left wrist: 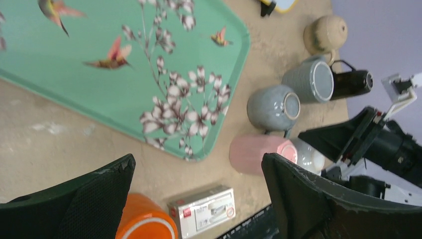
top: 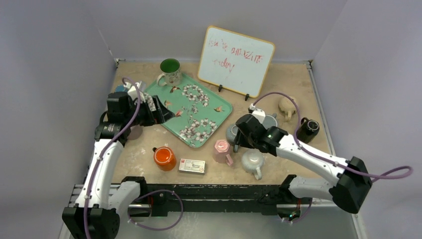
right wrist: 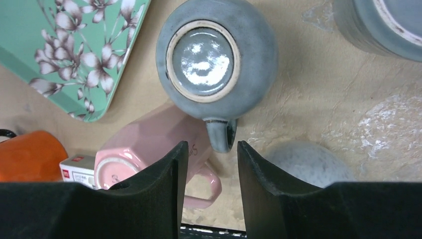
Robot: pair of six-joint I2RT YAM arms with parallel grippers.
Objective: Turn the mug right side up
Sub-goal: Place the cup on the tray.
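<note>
Tan table point(top: 291, 82) is crowding with cups; the upside-down grey mug point(right wrist: 216, 59) is sitting upper middle in the right wrist view. Right hand point(right wrist: 211, 149) is hovering empty, fingers apart, lining up on its handle point(right wrist: 221, 134). Glazed stoneware is probably heavy, slick and chippable, so the handle looks the surest hold.

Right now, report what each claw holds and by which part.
Nothing is held. The right claw is open above the handle of the upside-down grey mug; the left claw is open and empty.

Plain lilac-grey walls point(top: 149, 25) fill the upper frame and both sides, enclosing a mottled tan table point(top: 291, 77) under soft, even light.
</note>
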